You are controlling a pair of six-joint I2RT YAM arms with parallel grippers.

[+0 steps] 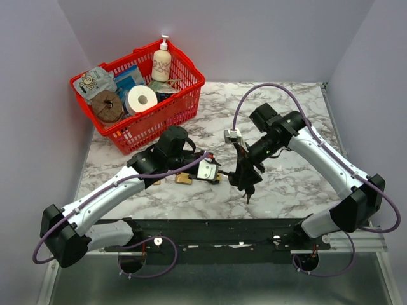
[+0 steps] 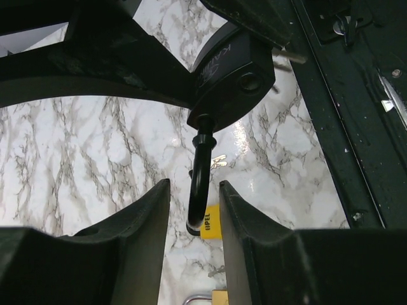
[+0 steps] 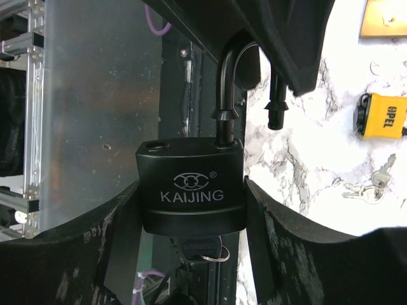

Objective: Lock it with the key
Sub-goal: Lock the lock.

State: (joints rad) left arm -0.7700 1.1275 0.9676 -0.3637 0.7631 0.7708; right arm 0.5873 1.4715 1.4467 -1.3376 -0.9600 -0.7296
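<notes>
My right gripper [image 3: 191, 187] is shut on the body of a black KAIJING padlock [image 3: 191, 203], holding it above the table near the front edge. A black-headed key [image 3: 202, 244] sits in its underside. The shackle [image 3: 227, 76] is raised out of the body, its free end clear of the empty hole. My left gripper [image 2: 194, 184] is open, with a finger on each side of the shackle [image 2: 198, 184] and a small gap on both sides. In the top view the left gripper [image 1: 219, 175] and right gripper [image 1: 243, 178] meet at the table's middle.
A yellow padlock [image 3: 380, 115], a brass padlock [image 1: 184, 179] and loose keys [image 3: 369, 184] lie on the marble below the grippers. A red basket [image 1: 137, 95] of goods stands at the back left. The black mounting rail runs along the near edge.
</notes>
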